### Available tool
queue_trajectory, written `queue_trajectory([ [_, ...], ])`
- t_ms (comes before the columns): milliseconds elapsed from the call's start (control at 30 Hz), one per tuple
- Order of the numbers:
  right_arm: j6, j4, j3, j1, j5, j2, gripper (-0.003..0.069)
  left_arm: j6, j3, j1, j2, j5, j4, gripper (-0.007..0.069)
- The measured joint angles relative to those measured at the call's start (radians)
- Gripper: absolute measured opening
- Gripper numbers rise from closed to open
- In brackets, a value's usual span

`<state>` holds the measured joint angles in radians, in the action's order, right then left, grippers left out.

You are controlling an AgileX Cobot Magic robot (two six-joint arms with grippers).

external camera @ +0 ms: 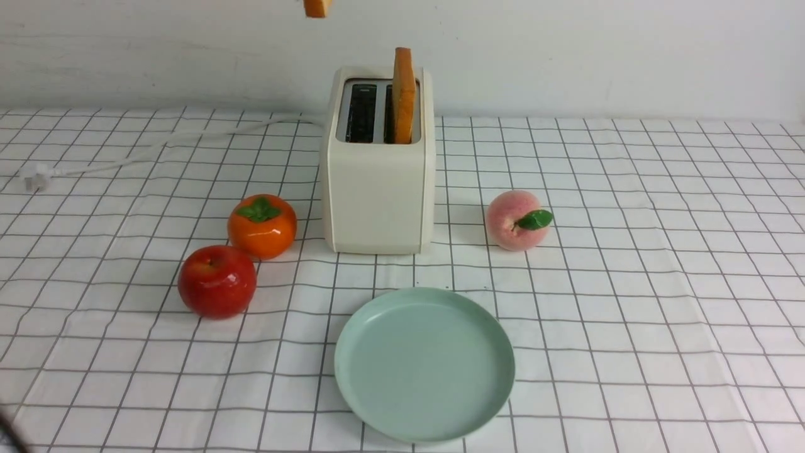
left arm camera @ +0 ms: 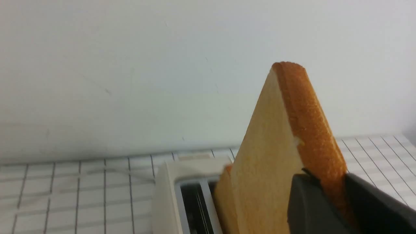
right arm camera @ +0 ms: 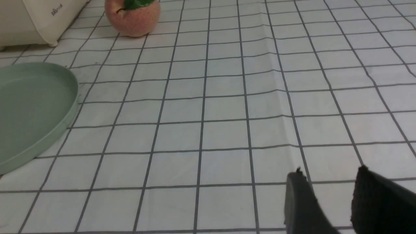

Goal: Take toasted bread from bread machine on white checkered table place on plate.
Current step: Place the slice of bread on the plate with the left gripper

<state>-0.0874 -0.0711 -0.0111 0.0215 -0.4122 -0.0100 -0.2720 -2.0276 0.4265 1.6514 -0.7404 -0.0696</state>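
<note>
Toast (left arm camera: 269, 156) sits pinched in the left jaws; the right jaws stand apart, empty.

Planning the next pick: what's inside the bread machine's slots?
One toast slice stands in the bread machine's right slot, top sticking out, lower part hidden inside. The left slot looks empty; its depths are dark.

Mint-green plate (external camera: 424, 371), cream toaster (external camera: 377, 201), golden-brown toast (external camera: 404, 94), white grey-gridded table (external camera: 629, 283)
</note>
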Motion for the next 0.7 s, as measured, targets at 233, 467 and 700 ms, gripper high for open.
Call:
queue_trajectory([
  [233, 0.000, 0.000, 0.000, 0.000, 0.000, 0.000, 0.0240, 0.307, 0.484, -0.001, -0.233, -0.171, 0.495, 0.0094],
  [467, 0.000, 0.000, 0.000, 0.000, 0.000, 0.000, 0.0240, 0.924, 1.069, -0.001, -0.277, 0.158, 1.253, 0.0094],
  [700, 0.000, 0.000, 0.000, 0.000, 0.000, 0.000, 0.0240, 1.464, 1.151, -0.001, -0.123, 0.255, 1.737, 0.0094],
])
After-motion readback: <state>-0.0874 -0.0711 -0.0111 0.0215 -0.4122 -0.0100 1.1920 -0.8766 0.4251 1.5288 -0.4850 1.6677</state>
